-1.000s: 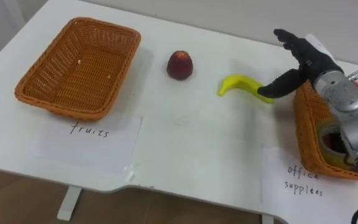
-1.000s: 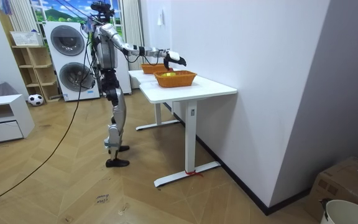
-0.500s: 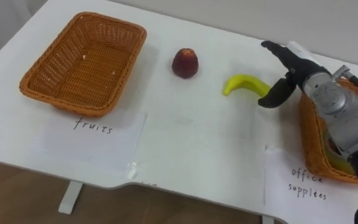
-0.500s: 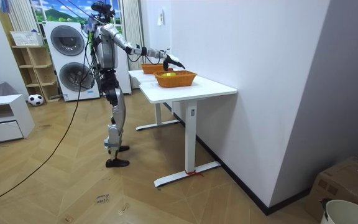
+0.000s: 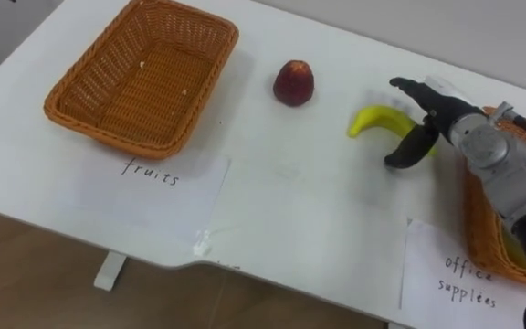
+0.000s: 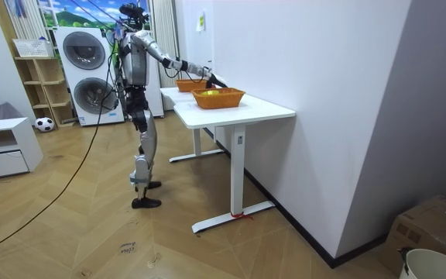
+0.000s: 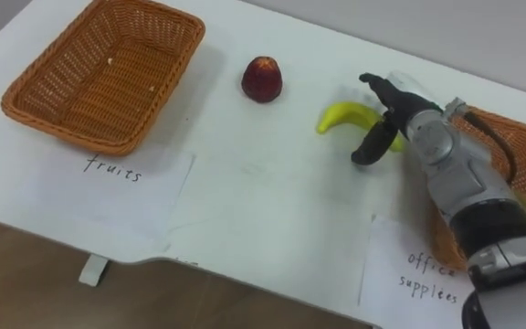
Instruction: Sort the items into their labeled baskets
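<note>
At the right of the white table [image 5: 336,219], the right hand [image 5: 432,114] is stretched out from a forearm that comes in from the lower right and crosses over the right basket [image 5: 480,224]. The hand is spread wide and grips nothing: its fingers [image 5: 407,86] reach left past the far side of the banana [image 5: 373,120], and the thumb [image 5: 404,153] curves down on the near side, so the hand straddles the banana's right end. Whether it touches the fruit cannot be told. In the room view the robot stands upright at the table's long side with this arm sloping down over it.

There is one banana, lying on the table just left of the right basket, and one red fruit [image 5: 293,83] further left and farther back, well apart from it. There are two wicker baskets: the left basket [image 5: 117,137] holds no fruit, and the right one holds something yellow that is too hidden to identify. Two paper labels lie at the near edge, the left label [image 5: 153,183] and the right label [image 5: 455,274], one before each basket.
</note>
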Controlling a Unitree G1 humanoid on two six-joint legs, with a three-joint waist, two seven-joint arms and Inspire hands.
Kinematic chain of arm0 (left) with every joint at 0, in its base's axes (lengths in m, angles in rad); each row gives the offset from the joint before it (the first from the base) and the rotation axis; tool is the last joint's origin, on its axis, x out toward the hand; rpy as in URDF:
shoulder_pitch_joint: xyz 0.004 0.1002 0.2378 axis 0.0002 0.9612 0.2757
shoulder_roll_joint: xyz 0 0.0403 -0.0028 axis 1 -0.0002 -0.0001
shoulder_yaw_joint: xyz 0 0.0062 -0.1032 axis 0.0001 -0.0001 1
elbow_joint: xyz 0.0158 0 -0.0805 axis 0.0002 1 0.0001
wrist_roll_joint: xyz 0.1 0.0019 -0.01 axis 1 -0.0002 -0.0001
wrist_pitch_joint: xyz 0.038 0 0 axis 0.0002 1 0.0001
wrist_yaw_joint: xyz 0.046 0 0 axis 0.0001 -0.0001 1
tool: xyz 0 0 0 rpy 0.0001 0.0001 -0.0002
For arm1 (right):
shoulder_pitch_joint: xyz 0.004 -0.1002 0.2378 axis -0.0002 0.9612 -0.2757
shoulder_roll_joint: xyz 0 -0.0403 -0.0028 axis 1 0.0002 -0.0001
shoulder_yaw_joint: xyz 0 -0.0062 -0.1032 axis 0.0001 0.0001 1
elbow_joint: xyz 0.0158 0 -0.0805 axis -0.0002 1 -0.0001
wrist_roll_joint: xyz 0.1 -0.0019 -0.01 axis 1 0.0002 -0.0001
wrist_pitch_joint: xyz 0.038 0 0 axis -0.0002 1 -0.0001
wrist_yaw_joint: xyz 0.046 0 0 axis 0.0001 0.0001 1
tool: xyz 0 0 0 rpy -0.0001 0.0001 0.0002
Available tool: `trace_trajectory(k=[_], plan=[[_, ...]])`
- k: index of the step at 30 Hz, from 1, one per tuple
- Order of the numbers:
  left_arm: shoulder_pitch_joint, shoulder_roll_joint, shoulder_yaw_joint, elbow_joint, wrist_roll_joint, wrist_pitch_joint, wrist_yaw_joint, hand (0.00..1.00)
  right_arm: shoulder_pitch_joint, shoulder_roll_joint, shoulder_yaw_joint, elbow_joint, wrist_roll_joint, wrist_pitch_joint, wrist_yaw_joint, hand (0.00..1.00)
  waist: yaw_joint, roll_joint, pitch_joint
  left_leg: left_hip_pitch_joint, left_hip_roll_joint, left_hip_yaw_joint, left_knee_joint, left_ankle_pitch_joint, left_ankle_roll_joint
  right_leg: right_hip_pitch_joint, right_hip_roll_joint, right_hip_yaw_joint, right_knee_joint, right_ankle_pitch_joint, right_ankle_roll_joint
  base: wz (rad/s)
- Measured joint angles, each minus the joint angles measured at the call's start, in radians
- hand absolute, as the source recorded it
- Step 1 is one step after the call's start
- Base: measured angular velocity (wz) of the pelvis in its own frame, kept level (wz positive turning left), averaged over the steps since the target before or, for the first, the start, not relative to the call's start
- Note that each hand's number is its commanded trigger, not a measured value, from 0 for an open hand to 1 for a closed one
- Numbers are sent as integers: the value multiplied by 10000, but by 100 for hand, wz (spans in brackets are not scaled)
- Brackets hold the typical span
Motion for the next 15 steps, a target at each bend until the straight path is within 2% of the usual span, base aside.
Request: trace_trajectory(k=[7,12,15], plan=[[-68,21,-200,-62,2,-277,11,0,-46,0,52,227,-20,-418,-257,0,-8,-3,76,-106,-6,-79,5,1,-2,-73,-3,-107,-2,0,0,2],[-275,28,-250,-100,-23,-327,13,0,-383,-1,100,817,-3,-483,-508,0,1,33,108,-232,-6,-101,71,4,-7,-155,-7,-255,3,1,-2,0],[-376,56,-564,-104,-203,-355,-1,0,-384,0,117,1001,5,-538,-622,0,9,40,113,-233,-5,-102,83,4,-7,-150,-6,-292,7,3,-4,0]])
